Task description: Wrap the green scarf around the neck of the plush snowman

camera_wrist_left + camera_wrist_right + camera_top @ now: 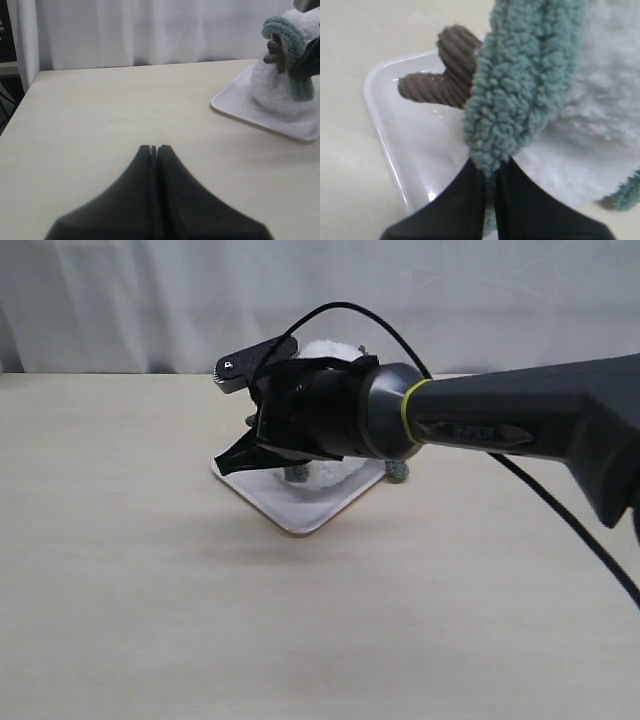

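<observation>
While the right end effector (490, 172) clamps a fold of the green scarf (520, 90), scarf lying against the plush snowman (602, 115) beside its brown twig arm (437, 85), snowman on white tray (382, 125) on desk (100, 110), left end effector (154, 149) closed on nothing, well apart.

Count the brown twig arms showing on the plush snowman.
1. The twig arm sticks out beside the green scarf, over the white tray. A second may be hidden behind the right arm.
</observation>
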`<control>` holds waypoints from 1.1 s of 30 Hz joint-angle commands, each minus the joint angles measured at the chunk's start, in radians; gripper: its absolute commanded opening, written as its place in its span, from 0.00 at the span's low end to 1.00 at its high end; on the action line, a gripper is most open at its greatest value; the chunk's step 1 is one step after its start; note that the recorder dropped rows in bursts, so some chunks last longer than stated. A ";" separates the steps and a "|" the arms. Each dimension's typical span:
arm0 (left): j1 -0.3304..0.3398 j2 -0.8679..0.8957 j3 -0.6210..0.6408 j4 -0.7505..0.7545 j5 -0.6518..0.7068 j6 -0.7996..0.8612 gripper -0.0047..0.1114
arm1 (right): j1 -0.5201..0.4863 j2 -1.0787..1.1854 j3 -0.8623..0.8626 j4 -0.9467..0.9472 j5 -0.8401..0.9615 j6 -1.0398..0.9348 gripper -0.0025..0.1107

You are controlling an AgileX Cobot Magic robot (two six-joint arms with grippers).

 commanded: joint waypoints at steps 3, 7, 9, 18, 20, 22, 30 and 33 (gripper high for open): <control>0.001 -0.002 0.003 -0.003 -0.016 -0.001 0.04 | 0.000 -0.049 -0.004 0.119 0.119 -0.257 0.06; 0.001 -0.002 0.003 -0.003 -0.016 -0.001 0.04 | -0.005 -0.049 -0.004 0.091 0.214 -0.275 0.06; 0.001 -0.002 0.003 -0.003 -0.016 -0.001 0.04 | -0.005 -0.052 -0.004 0.055 0.250 -0.275 0.06; 0.001 -0.002 0.003 -0.003 -0.016 -0.001 0.04 | -0.005 -0.060 -0.004 -0.010 0.286 -0.275 0.06; 0.001 -0.002 0.003 -0.003 -0.016 -0.001 0.04 | -0.005 -0.060 -0.004 -0.030 0.304 -0.275 0.06; 0.001 -0.002 0.003 -0.003 -0.016 -0.001 0.04 | -0.005 -0.060 -0.004 -0.058 0.322 -0.275 0.06; 0.001 -0.002 0.003 -0.003 -0.016 -0.001 0.04 | -0.005 -0.057 -0.004 0.010 0.269 -0.362 0.06; 0.001 -0.002 0.003 -0.003 -0.014 -0.001 0.04 | -0.005 -0.047 -0.004 0.074 0.267 -0.436 0.06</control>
